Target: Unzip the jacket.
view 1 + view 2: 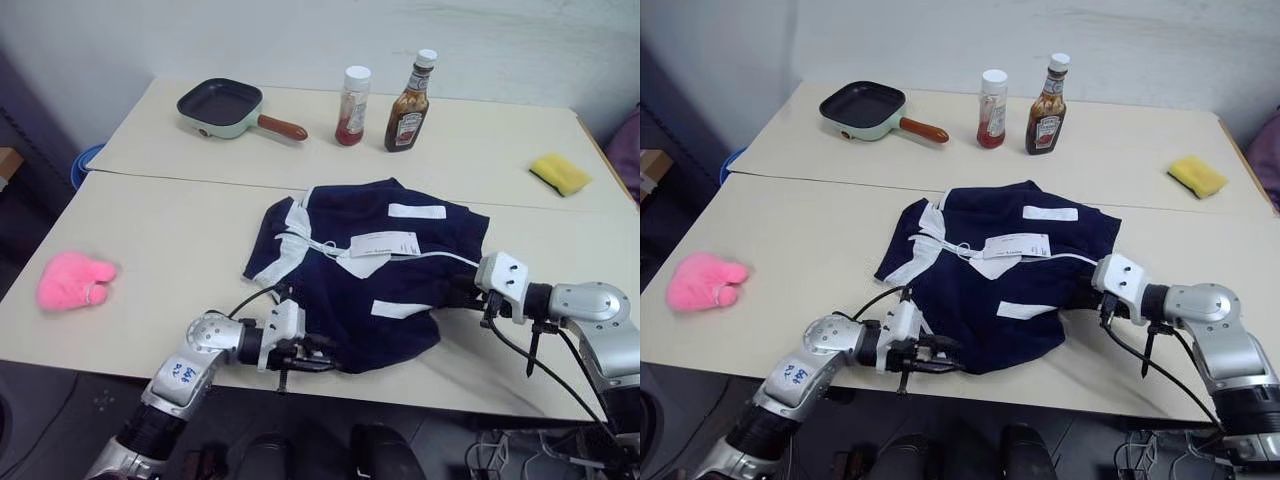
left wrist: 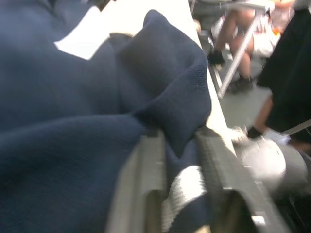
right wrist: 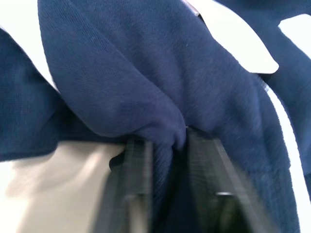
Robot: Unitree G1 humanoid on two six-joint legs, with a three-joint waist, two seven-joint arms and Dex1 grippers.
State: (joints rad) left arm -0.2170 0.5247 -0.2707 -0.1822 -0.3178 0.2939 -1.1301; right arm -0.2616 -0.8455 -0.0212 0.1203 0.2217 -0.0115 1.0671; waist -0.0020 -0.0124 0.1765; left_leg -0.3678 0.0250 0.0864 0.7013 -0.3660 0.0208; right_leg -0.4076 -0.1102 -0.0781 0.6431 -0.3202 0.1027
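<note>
Jacket: the navy jacket [image 1: 370, 280] lies crumpled in the centre of the frame, on the near beige table [image 1: 160, 250], its lower hem just short of the table's front edge.
Zipper: a white line [image 1: 440, 256] runs across the jacket's middle toward the right of the frame; how far it is opened, I cannot tell.
Hang tag: a white paper tag [image 1: 385, 243] rests on the jacket's centre, beside the white collar trim [image 1: 292, 240] at centre left.
Patches: 2 white rectangles, one [image 1: 422, 211] at the jacket's upper right, one [image 1: 400, 309] lower down.
My left gripper [image 2: 177, 160]: at the lower centre of the frame, its 2 fingers clamped on a fold of the jacket's hem.
My right gripper [image 3: 170, 145]: at the right of the frame, its 2 fingers pinched on a bunch of navy cloth at the jacket's right edge.
Plush toy: pink [image 1: 72, 280], at the left of the frame, well apart from the jacket.
Far table, upper frame: a mint green square pan [image 1: 222, 108] with a brown handle, upper left; 2 sauce bottles, one pale [image 1: 352, 106] and one dark [image 1: 409, 104], upper centre, just beside each other; a yellow sponge [image 1: 560, 173], upper right.
</note>
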